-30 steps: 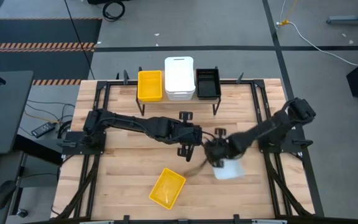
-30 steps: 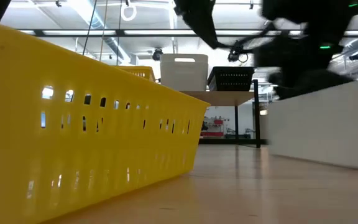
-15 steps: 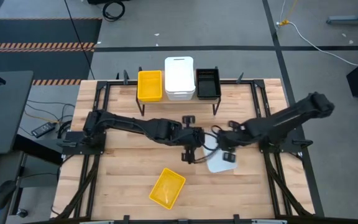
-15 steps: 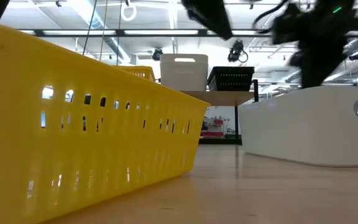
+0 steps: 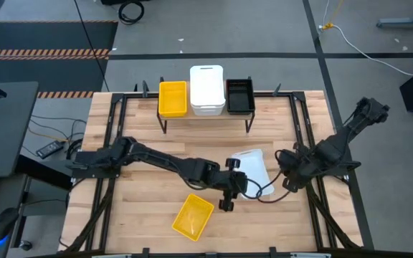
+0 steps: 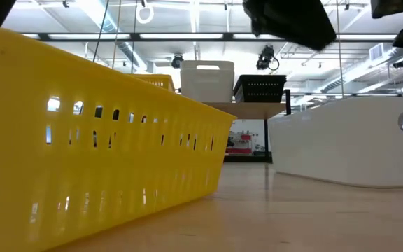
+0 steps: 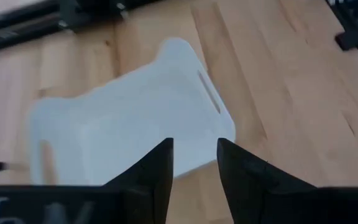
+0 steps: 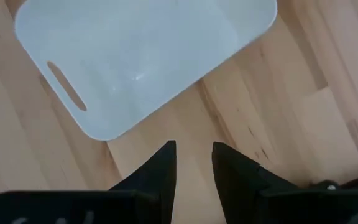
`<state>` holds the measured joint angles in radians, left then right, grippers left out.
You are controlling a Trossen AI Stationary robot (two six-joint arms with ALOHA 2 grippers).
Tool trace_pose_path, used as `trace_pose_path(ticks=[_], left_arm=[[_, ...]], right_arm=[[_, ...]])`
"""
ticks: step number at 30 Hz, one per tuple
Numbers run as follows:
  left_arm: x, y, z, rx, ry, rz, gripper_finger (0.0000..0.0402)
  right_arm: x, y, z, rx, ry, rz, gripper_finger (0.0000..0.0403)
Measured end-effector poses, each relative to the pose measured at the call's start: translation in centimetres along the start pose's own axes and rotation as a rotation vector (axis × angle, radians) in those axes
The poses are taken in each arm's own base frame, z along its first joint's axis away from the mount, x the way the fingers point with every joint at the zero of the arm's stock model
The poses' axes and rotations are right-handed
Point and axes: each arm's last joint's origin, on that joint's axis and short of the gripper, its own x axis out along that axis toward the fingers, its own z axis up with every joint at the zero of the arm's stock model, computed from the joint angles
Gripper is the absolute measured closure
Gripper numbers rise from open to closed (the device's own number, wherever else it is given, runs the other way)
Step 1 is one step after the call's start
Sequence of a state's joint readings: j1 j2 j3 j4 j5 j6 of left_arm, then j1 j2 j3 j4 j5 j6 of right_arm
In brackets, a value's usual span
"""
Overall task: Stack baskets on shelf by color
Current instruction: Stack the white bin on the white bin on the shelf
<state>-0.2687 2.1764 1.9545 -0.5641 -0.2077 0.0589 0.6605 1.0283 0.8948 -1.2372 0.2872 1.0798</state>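
Sitting loose on the table (image 5: 142, 215), well in front of the shelf (image 5: 206, 115), the white basket (image 5: 253, 172) is the piece in hand; no finger touches it. The left gripper (image 5: 229, 192) hangs at its near-left edge and the right gripper (image 5: 287, 172) stands just off its right side; each wrist view shows the basket lying beyond an empty, narrow gap between the fingers. The step looks like a pickup: one gripper must close on a wall of this basket, lift it and carry it back to the white basket on the shelf (image 5: 207, 89). That one stands between a yellow basket on the shelf (image 5: 173, 98) and a black basket (image 5: 239, 95). A loose yellow basket (image 5: 193, 216) lies nearer than the white one, to its left, clear of the route. The left arm comes in from the left, not between basket and shelf.
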Motion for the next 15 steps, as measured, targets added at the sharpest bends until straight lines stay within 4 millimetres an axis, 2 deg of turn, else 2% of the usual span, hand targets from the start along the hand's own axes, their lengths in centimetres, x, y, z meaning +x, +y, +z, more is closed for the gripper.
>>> trace_pose_path(ticks=[6,11,15], left_arm=[[2.0,-0.7,-0.3,-0.002,-0.031,-0.008,0.0222],[2.1,-1.0,0.1,-0.029,-0.082,-0.072,0.0175],[2.0,-1.5,0.3,-0.084,-0.096,-0.157,0.0153]], right_arm=[[0.1,0.4,-0.2,-0.035,-0.039,-0.028,0.0294],[0.5,0.7,-0.1,-0.077,-0.030,-0.049,0.0294],[0.6,0.7,-0.1,-0.106,-0.032,-0.061,0.0294]])
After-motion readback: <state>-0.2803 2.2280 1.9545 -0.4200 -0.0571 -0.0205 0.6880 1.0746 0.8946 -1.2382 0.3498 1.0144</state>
